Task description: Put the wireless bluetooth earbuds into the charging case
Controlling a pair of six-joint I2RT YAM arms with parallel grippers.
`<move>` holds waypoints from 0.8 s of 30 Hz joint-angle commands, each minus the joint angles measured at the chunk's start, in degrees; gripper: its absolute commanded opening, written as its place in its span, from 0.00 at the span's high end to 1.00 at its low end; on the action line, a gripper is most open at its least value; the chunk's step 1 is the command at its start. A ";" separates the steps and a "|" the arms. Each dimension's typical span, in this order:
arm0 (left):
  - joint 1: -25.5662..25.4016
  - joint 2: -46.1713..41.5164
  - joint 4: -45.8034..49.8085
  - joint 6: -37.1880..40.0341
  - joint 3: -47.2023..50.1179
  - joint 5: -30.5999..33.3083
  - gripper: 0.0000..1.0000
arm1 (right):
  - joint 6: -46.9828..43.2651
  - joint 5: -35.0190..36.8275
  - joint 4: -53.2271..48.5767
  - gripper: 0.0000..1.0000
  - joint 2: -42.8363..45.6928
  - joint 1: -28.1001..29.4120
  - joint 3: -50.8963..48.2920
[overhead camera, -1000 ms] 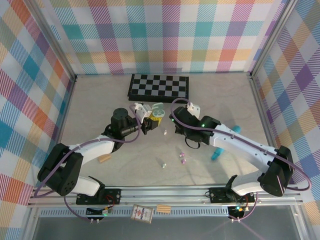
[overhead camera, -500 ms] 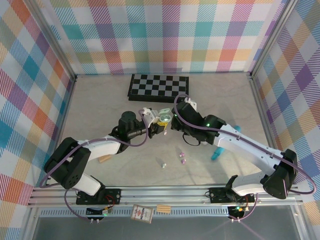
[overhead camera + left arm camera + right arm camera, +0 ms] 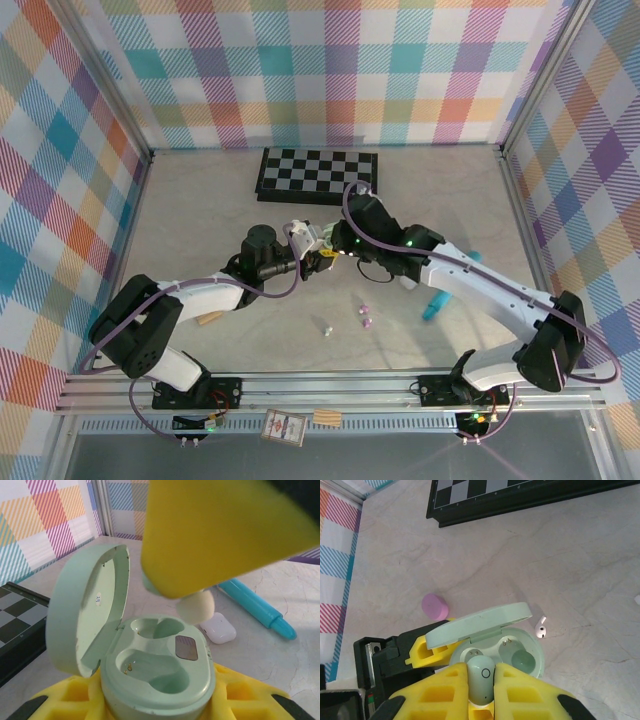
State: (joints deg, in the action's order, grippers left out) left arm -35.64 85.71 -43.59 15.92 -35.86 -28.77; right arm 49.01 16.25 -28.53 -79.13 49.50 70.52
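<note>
The mint-green charging case stands upright between the yellow fingers of my left gripper, which is shut on it. Its lid is open and both sockets show empty. My right gripper is shut on a mint-green earbud and hangs right above the case, over its left socket. From the left wrist, the bud's tip sits just above the case's far rim. From above, the two grippers meet mid-table. Loose earbuds lie on the table: a white one, pink ones, a pale one.
A chessboard lies at the back. A teal stick and a white case lie to the right, a pink case beside the left gripper. A tan cork block sits near the left arm.
The left gripper has carried the open case to the right. The right gripper has swung in with the earbud until it hangs directly over the case.
</note>
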 commanded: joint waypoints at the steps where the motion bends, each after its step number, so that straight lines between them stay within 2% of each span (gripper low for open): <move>1: -1.18 -1.89 -0.66 0.95 -2.16 0.12 0.69 | -0.67 -1.72 1.89 0.85 -1.18 -0.33 1.99; 16: -1.63 -2.11 -0.80 0.16 -2.66 0.29 0.69 | -0.33 -4.25 1.98 0.84 -3.97 -0.33 2.08; 24: -1.55 -1.80 -2.48 -1.26 -2.55 0.74 0.69 | -0.94 -2.57 1.61 0.70 -0.80 -0.32 0.88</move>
State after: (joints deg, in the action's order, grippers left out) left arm -36.67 85.60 -42.24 15.64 -36.69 -27.77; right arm 48.64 13.17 -26.98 -82.11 49.41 70.96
